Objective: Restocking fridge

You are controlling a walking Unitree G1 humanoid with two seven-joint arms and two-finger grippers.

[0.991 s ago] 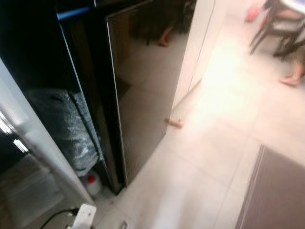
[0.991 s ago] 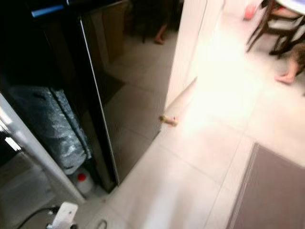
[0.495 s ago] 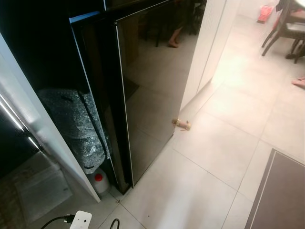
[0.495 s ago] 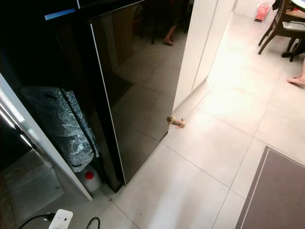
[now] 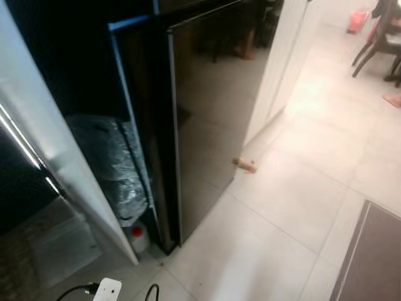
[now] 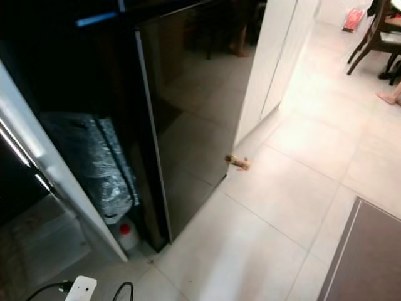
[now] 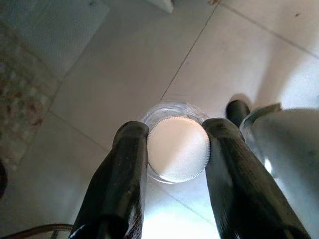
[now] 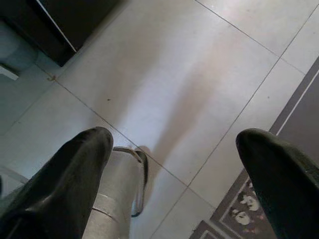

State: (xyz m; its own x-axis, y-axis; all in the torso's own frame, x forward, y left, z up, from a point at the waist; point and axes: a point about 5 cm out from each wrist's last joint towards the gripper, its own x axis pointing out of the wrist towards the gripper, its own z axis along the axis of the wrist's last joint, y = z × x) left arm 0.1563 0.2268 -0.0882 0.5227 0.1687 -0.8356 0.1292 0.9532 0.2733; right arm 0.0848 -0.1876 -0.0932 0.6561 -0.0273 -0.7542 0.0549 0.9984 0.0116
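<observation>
Left claw (image 7: 174,149) grips what looks like a clear white-capped bottle (image 7: 175,148)

**What cannot be seen fully**

The bottle (image 7: 175,148) between the left gripper's fingers (image 7: 127,169) shows its white cap; its body is hidden below. The black fridge (image 6: 188,119) is cut off at 12 o'clock. The chair (image 6: 376,37) and a person's foot (image 6: 391,95) at 2 o'clock are cropped. The small object (image 6: 238,162) on the floor is too small to identify.
</observation>
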